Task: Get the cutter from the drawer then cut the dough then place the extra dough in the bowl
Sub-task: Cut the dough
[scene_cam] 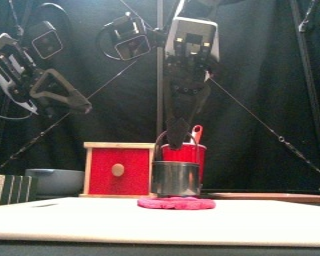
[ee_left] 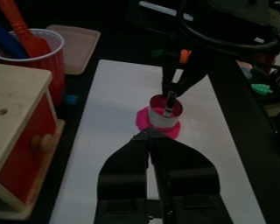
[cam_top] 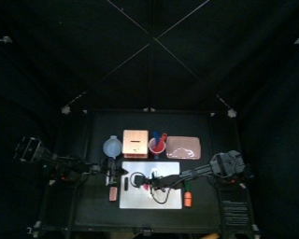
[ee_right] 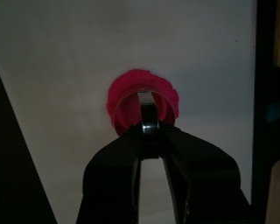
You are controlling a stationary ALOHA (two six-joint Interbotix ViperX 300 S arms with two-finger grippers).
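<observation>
A pink dough disc [scene_cam: 175, 203] lies on the white cutting board [scene_cam: 69, 216]. The round metal cutter [scene_cam: 176, 178] stands on it, rim down. My right gripper [scene_cam: 184, 118] comes straight down over the cutter and is shut on its wire handle. The right wrist view shows the cutter [ee_right: 146, 102] inside the dough [ee_right: 122, 96], with the right gripper [ee_right: 146, 128] pinched just above it. In the left wrist view the cutter [ee_left: 166, 108] and dough [ee_left: 150, 119] lie ahead of my left gripper [ee_left: 154, 143], which is shut on nothing. That gripper [scene_cam: 33, 88] hangs high at the left.
The wooden box [scene_cam: 119, 170] with its red drawer front pushed in stands behind the board at the left. The blue-grey bowl [scene_cam: 56, 181] is left of the box. A red cup [scene_cam: 192, 153] with toy knives is behind the cutter. The pink tray [cam_top: 183, 147] lies at the back right.
</observation>
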